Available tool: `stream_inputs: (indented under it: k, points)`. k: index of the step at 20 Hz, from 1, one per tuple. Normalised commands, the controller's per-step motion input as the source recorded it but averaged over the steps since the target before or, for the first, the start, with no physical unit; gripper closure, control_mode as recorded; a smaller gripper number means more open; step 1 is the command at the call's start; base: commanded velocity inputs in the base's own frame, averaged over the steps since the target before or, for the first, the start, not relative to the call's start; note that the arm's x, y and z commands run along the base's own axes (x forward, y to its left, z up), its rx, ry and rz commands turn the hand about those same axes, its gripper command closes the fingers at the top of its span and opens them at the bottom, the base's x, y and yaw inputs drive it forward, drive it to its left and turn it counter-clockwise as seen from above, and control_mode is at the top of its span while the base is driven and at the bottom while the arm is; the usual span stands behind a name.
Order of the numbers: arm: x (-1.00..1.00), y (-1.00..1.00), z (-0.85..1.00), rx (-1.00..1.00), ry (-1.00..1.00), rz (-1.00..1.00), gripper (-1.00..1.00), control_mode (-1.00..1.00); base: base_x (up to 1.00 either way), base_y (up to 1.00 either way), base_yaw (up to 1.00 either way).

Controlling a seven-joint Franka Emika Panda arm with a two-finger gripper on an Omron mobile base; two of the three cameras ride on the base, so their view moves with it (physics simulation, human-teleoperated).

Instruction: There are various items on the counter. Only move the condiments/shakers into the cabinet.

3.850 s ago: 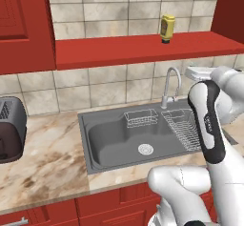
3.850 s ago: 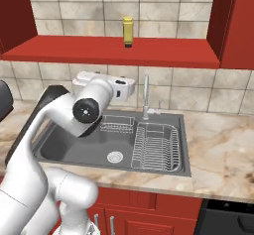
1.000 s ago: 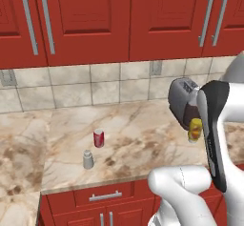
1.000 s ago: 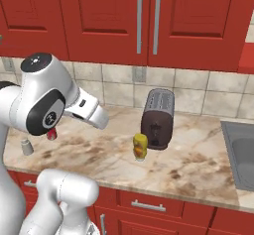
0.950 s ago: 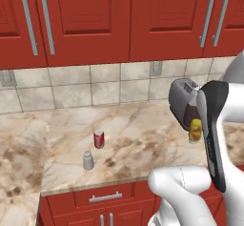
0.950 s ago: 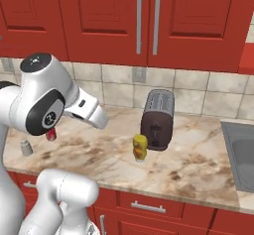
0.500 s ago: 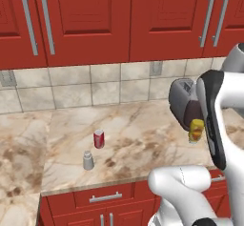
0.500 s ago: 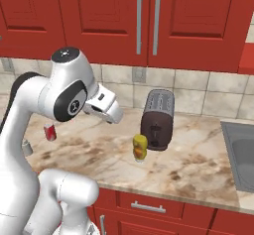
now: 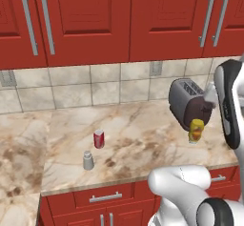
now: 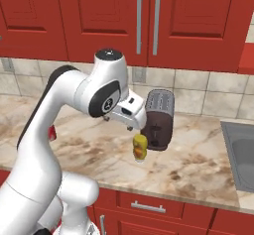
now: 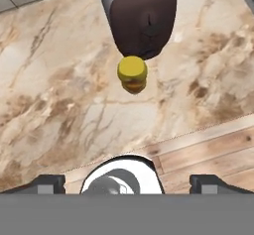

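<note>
Gripper [image 11: 127, 182] above the marble counter [image 9: 138, 134], jaws spread wide and holding nothing.

Taking the dark grey toaster [image 9: 187, 103] as landmark, left to right: the grey shaker [image 9: 87, 160] stands well left of it, nearer the counter's front edge; the red soda can [image 9: 98, 138] just behind that shaker; the yellow bottle [image 9: 195, 130] upright just in front of the toaster.

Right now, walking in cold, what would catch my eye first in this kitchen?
Probably the big white arm bending over the marble counter, its jaws wide open above a small bright yellow bottle. That bottle stands just in front of the dark grey toaster. Further left on the counter, a red soda can and a small grey shaker stand close together, under the red cabinets.
</note>
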Motion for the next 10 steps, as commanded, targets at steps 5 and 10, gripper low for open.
stream_inputs:
  k: [5, 10]
  points:
    - [-0.14, -0.15, -0.38, 0.01, 0.03, 0.33, -1.0, -1.0, 0.0, 0.0, 0.0]
    - [-0.41, -0.26, -0.48, 0.13, -0.03, 0.45, -1.0, -1.0, 0.0, 0.0, 0.0]
